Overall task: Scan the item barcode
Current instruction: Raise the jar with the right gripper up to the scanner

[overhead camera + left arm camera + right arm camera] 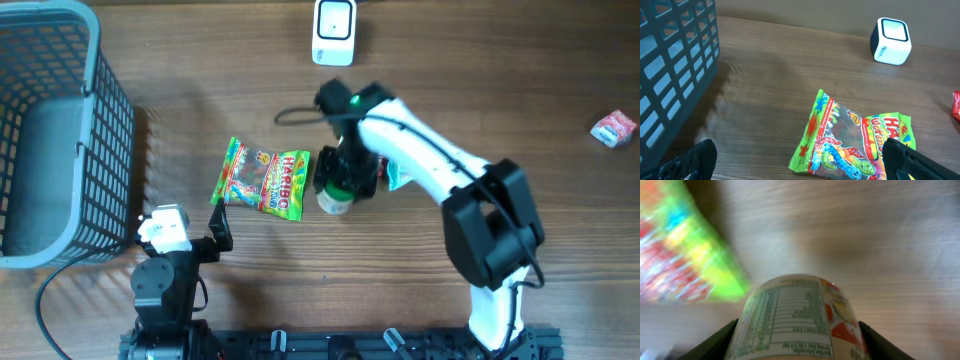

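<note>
The right arm is extended forward-left, its claw (338,190) set around the labelled container (799,320), long axis lying along the fingers, though pinching contact cannot be told.

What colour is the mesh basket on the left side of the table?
The basket is blue-grey, seen best in the overhead view.

Small label-wrapped white bottle (335,198) just beside candy bag (262,180), white scanner (333,30) well apart
</note>
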Robot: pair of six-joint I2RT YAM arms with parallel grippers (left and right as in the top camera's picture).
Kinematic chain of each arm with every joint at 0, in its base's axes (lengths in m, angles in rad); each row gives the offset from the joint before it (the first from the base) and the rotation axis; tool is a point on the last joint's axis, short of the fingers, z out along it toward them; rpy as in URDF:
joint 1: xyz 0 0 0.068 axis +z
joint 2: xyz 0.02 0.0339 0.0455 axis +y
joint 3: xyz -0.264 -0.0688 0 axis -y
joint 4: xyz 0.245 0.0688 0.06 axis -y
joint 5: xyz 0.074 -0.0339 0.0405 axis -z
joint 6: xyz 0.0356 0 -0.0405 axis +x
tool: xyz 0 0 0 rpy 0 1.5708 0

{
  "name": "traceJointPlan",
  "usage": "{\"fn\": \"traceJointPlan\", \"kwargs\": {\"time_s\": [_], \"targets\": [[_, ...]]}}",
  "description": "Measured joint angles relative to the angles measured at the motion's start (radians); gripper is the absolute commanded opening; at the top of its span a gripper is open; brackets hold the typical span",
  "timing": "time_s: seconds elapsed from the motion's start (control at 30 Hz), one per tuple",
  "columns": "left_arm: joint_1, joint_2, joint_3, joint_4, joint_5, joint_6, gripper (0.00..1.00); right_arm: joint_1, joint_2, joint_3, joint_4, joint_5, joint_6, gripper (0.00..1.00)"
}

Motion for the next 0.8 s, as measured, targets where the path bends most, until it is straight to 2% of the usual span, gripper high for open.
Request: {"fn": "traceJointPlan", "kwargs": {"time_s": [0.17,0.33,0.57,0.67,0.73,0.8], "targets": [[0.000,0.000,0.000,0.000,0.000,0.000,1.00,-0.117,0.000,0.057,-0.135,-0.246,-0.088,0.55],[0.000,0.000,0.000,0.000,0.000,0.000,1.00,-0.158,0.000,0.058,-0.280,-0.314,-0.158,0.55],[0.000,0.000,0.000,0.000,0.000,0.000,1.00,-0.158,0.000,0.058,-0.270,-0.365,-0.204,0.54],[0.000,0.000,0.000,0.000,0.000,0.000,1.00,-0.158,0.000,0.057,-0.138,-0.464,-0.226,0.54],[0.000,0.000,0.000,0.000,0.000,0.000,1.00,-0.158,0.000,0.056,0.079,-0.528,-0.215,0.54],[0.000,0.000,0.000,0.000,0.000,0.000,1.00,-0.158,0.000,0.056,0.413,-0.566,-0.179,0.55]]}}
